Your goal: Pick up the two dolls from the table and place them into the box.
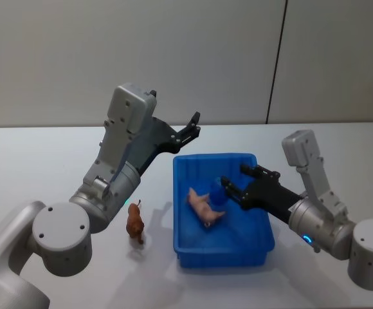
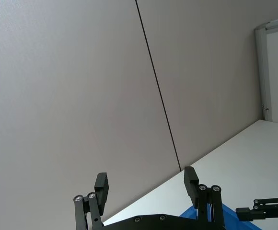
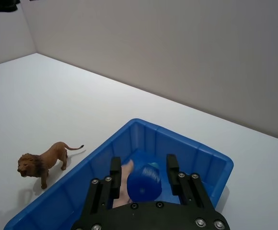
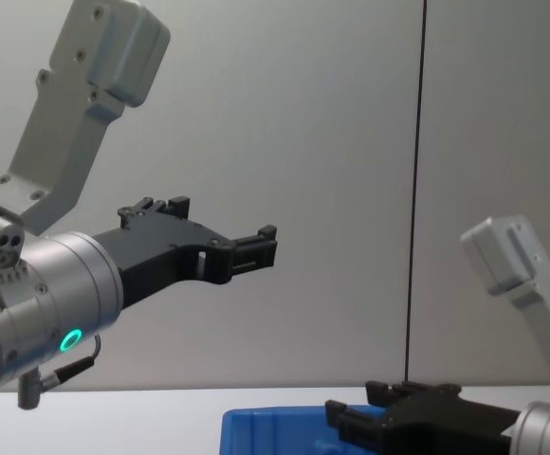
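Desk (image 1: 45, 161): white and plain; it carries the box and one doll.
Box (image 1: 218, 264): bright blue bin in front of you on the desk, its long sides running away from the robot.
Lion doll (image 1: 135, 222): brown, upright on its four legs on the desk just beside the box's left wall, apart from it. Its long axis lies roughly along that wall, with the head toward the robot and the tail toward the far side.
Pink doll (image 1: 202, 206): lies tipped over on the box floor, its long axis slanting from far-left to near-right.
Right gripper (image 1: 233, 178): reaches into the box from the right, low over the floor, next to the pink doll. Its fingers (image 3: 171, 168) are spread.
Blue rounded piece (image 3: 144, 184): you see it between those fingers, with a gap on each side. Whether it belongs to the pink doll, you cannot tell.
Left gripper (image 1: 193, 125): raised in the air over the box's far-left corner, pointing diagonally to the right and away from the robot. Its fingers (image 2: 102, 184) are wide apart and hold nothing.
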`<control>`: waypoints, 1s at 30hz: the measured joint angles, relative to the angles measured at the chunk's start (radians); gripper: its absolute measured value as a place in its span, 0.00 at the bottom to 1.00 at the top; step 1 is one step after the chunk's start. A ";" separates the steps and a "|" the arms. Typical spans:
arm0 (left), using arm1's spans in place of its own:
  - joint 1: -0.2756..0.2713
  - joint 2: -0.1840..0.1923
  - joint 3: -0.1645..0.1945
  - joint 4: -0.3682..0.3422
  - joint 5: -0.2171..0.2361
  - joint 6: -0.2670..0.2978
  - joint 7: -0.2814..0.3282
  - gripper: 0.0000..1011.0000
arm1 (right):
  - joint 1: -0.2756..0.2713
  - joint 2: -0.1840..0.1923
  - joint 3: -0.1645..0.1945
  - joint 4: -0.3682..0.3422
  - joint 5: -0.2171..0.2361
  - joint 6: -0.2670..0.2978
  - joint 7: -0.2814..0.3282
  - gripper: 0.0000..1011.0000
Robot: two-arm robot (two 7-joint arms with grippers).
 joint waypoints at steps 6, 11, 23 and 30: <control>0.000 0.000 0.000 0.000 0.000 0.000 0.000 0.99 | 0.007 -0.004 0.000 0.016 0.000 0.001 -0.013 0.71; 0.000 0.000 0.000 0.000 0.000 0.000 0.000 0.99 | 0.001 0.001 0.006 0.005 0.006 -0.007 -0.031 0.84; 0.000 0.000 0.000 0.000 0.000 0.000 0.000 0.99 | -0.081 0.059 0.041 -0.125 0.043 -0.063 -0.125 0.99; 0.000 0.000 0.000 0.000 0.000 0.000 0.000 0.99 | -0.131 0.093 0.060 -0.196 0.067 -0.083 -0.174 0.99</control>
